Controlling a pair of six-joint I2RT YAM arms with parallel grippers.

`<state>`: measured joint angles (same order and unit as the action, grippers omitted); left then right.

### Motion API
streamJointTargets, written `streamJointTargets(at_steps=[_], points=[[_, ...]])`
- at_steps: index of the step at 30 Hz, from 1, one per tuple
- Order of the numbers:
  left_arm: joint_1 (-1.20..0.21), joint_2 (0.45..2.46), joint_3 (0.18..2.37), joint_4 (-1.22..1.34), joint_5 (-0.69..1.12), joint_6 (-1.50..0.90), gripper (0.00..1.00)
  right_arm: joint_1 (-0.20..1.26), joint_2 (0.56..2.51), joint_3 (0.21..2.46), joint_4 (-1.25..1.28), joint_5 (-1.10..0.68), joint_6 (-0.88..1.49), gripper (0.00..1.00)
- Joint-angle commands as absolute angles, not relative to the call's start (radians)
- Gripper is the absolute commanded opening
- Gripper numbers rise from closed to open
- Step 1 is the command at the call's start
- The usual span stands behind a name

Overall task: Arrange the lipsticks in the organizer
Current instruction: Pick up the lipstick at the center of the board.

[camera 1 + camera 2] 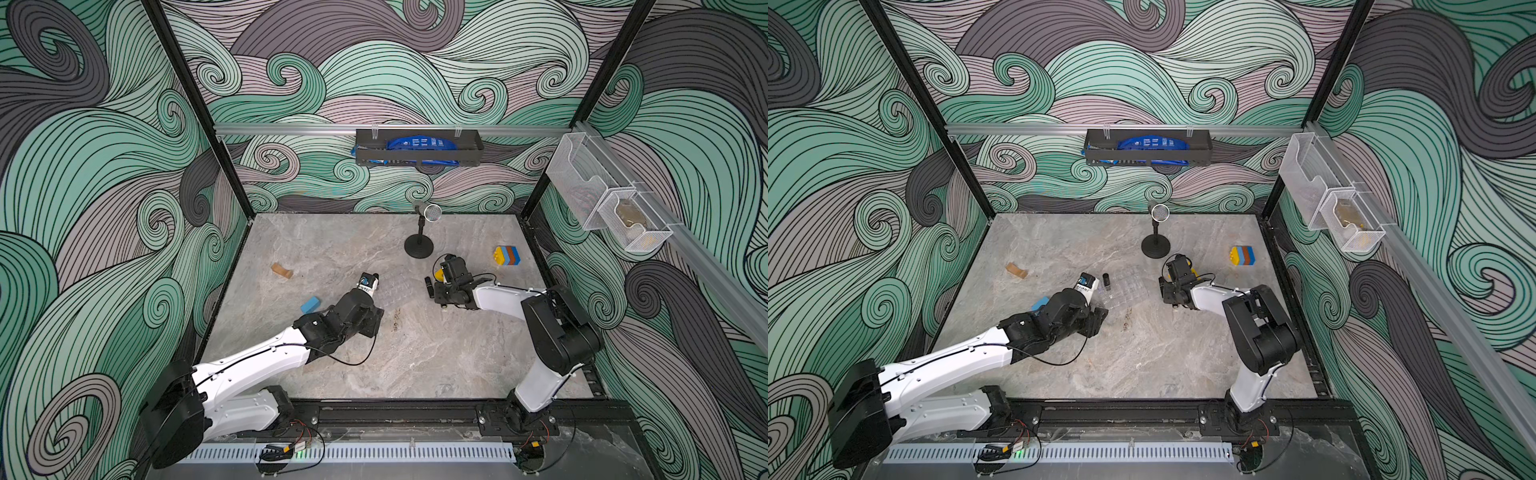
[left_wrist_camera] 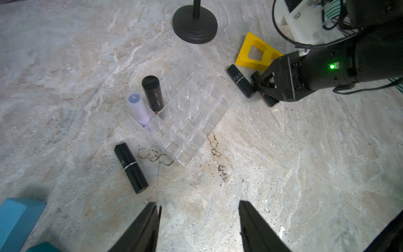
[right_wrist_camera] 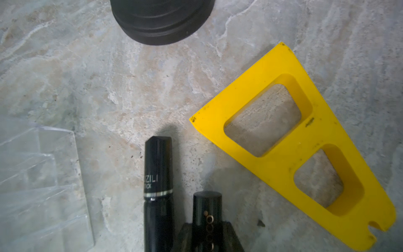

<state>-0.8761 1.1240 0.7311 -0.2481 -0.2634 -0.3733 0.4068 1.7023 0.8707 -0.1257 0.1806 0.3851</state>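
Observation:
The clear organizer (image 2: 192,113) lies mid-table and shows faintly in a top view (image 1: 1127,286). A lilac lipstick (image 2: 139,109) and a black lipstick (image 2: 152,92) stand in cells at one corner. Another black lipstick (image 2: 130,168) lies on the table beside the organizer. My left gripper (image 2: 198,209) hangs open and empty over bare table short of the organizer, and it shows in both top views (image 1: 374,322) (image 1: 1098,320). My right gripper (image 1: 430,289) is low at the organizer's far side, shut on a black lipstick (image 3: 207,209). A lettered black lipstick (image 3: 158,185) lies right beside it.
A yellow triangular frame (image 3: 305,152) lies just beside the right gripper. The black microphone stand (image 1: 419,245) is behind the organizer. A blue block (image 1: 310,304) sits by the left arm, a tan piece (image 1: 282,270) lies further left, and a coloured block stack (image 1: 507,254) is at the back right.

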Motion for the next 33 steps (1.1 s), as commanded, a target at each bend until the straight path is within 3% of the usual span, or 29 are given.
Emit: streamJointTargets(at_steps=[1,6,11,16,21,28,33], points=[[-0.876,1.037,0.754,-0.326,-0.336,-0.338,0.61,0.440,1.563,0.858,-0.186,0.209,0.395,0.22],[-0.869,0.946,0.666,-0.244,-0.270,-0.354,0.66,0.541,1.391,0.808,-0.177,0.146,0.490,0.21],[-0.869,1.057,0.609,-0.065,0.010,-0.483,0.66,0.734,1.271,0.775,-0.037,0.110,0.676,0.20],[-0.869,1.069,0.603,0.077,0.176,-0.530,0.67,0.811,1.184,0.670,0.181,0.086,0.812,0.18],[-0.869,1.086,0.554,0.204,0.273,-0.586,0.67,0.885,1.158,0.653,0.211,0.125,0.862,0.17],[-0.868,1.091,0.539,0.263,0.239,-0.594,0.61,0.929,1.142,0.647,0.207,0.151,0.882,0.17],[-0.868,1.137,0.571,0.248,0.306,-0.591,0.49,0.947,1.151,0.643,0.223,0.157,0.905,0.17]])
